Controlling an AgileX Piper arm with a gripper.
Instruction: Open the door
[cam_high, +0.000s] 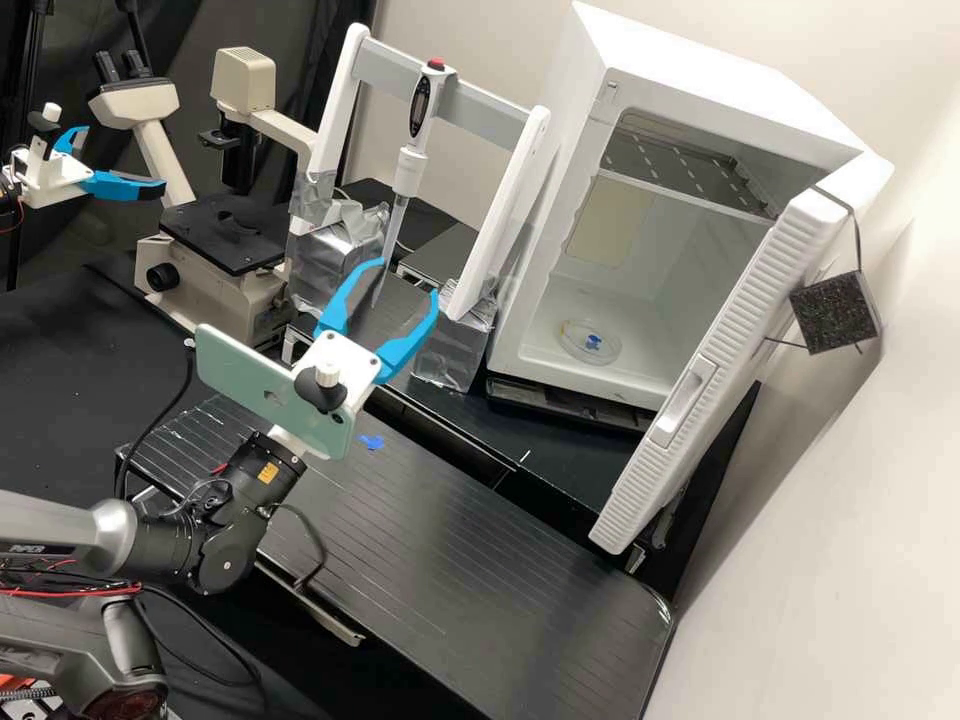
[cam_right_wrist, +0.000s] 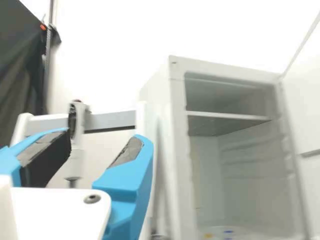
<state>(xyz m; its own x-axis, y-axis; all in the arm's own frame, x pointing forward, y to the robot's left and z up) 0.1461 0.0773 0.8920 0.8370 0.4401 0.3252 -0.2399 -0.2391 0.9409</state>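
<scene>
We find the door (cam_high: 722, 355) standing wide open on the wall side of the white cabinet (cam_high: 600, 110), swung out towards the wall (cam_high: 860, 560). Its lower end lies near the bench's (cam_high: 480, 570) rounded wall-side corner. A dark block (cam_high: 835, 312) is strapped to its outer side. Inside the cabinet we see a rack (cam_high: 690, 165) near the top and a round dish (cam_high: 590, 341) on the floor.

The gripper (cam_high: 410, 279) is well apart from the door, in front of the white stand (cam_high: 500, 215) that carries a pipette (cam_high: 408, 170). Its blue fingers are spread wide, with nothing held between them.

Handling: we judge the door to be a rigid, fairly light panel that turns on its hinge instead of lifting. Its smooth white shell is likely to be slippery under a pinch; the block adds some weight and may make the swing less even. For any further pull, we would use the inset grip (cam_high: 685, 405) in the ridged strip, or hook the free edge, and follow the hinge arc.

Status: opening appears complete. We would next back the arm off slowly. Caution: a sideways sweep could knock the pipette, and pushing the door further could press the block against the wall.
</scene>
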